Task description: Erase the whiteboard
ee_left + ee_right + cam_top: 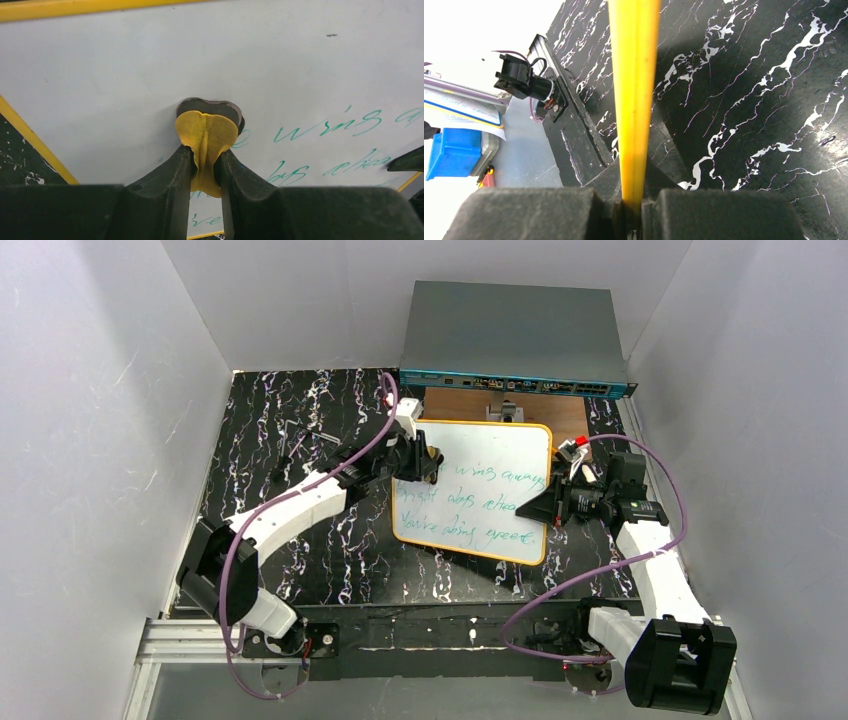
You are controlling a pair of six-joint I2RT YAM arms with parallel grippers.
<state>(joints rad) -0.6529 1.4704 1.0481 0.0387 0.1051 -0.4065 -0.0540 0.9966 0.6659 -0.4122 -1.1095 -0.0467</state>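
While three lines of green writing show on the whiteboard, treat the task as barely begun. The board's whole top strip is bare of ink. The writing below that strip is left to wipe.

The whiteboard is held above the black marbled table, between the two arms. The left claw sits over the board's top-left area, its jaws narrow and pinching a folded yellow pad. The pad's dark face meets the white surface just left of the first written line. The right claw is clamped on the board's yellow rim at the right edge, apparently to steady it.

You should expect the next strokes to run rightward across the text.
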